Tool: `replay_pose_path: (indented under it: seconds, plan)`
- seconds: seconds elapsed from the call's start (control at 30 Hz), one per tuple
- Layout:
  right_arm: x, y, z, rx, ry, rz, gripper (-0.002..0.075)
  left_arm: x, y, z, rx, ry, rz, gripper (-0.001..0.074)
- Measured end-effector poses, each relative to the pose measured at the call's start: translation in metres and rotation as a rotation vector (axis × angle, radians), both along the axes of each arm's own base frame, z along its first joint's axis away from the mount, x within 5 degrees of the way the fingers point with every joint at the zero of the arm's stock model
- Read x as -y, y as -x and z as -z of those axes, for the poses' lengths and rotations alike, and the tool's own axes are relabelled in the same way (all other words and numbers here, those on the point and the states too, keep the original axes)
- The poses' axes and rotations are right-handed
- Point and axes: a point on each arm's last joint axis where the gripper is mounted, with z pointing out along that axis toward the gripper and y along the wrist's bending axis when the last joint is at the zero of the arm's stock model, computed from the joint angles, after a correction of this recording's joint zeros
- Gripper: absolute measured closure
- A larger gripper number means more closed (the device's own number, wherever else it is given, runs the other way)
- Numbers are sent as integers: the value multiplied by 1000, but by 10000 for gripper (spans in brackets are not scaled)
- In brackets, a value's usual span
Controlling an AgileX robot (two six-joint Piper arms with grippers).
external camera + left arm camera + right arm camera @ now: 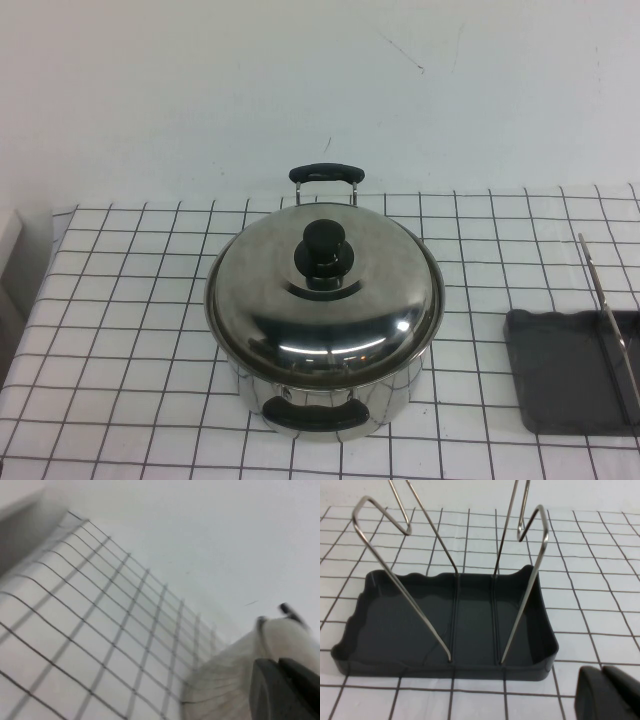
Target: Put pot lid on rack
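The pot lid [325,295], shiny and domed with a black knob [323,255], sits closed on the steel pot [398,392] at the middle of the checked cloth. The rack [565,385], a dark grey tray with an upright wire frame [605,310], stands at the right edge. It fills the right wrist view [410,630], empty. My right gripper [602,695] is shut and empty, just in front of the rack. My left gripper [280,690] is shut and empty, over the cloth, apart from the pot. Neither gripper shows in the high view.
The pot has two black handles, one at the back [326,173] and one at the front [315,412]. A white wall stands behind the table. A pale object [8,250] sits at the table's left edge.
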Motion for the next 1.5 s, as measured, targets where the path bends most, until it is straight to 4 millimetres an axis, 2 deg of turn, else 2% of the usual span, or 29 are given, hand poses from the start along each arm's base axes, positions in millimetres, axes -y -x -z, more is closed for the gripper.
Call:
replay_pose_path:
  seconds: [0.1, 0.17, 0.4, 0.5, 0.6, 0.67, 0.8, 0.97, 1.03, 1.13, 1.23, 1.3, 1.37, 1.5]
  plan:
    - [0, 0, 0, 0, 0, 0, 729, 3, 0, -4, 8, 216, 8, 738]
    - [0, 0, 0, 0, 0, 0, 729, 3, 0, -6, 17, 277, 1, 738]
    - [0, 0, 0, 0, 0, 0, 729, -3, -1, -10, 76, 257, -52, 738]
    - [0, 0, 0, 0, 0, 0, 729, 5, 1, -14, 69, 80, 51, 738]
    - [0, 0, 0, 0, 0, 0, 729, 16, 8, -41, 141, -213, 205, 738]
    - [0, 0, 0, 0, 0, 0, 729, 19, 9, -65, 188, -341, 252, 738]
    - [0, 0, 0, 0, 0, 0, 729, 18, 1, -96, 208, -531, 270, 738]
    - [0, 0, 0, 0, 0, 0, 729, 4, -16, -112, 78, -646, 181, 717]
    - [0, 0, 0, 0, 0, 0, 729, 0, -22, -116, 64, -648, 139, 659]
    - [0, 0, 0, 0, 0, 0, 729, 4, -31, -120, 104, -620, 154, 496]
    - [0, 0, 0, 0, 0, 0, 729, 18, -44, -123, 165, -597, 242, 321]
    - [0, 0, 0, 0, 0, 0, 729, 33, -54, -121, 194, -604, 332, 234]
    - [0, 0, 0, 0, 0, 0, 729, 49, -64, -117, 216, -607, 411, 182]
    - [0, 0, 0, 0, 0, 0, 729, 84, -89, -105, 262, -608, 531, 151]
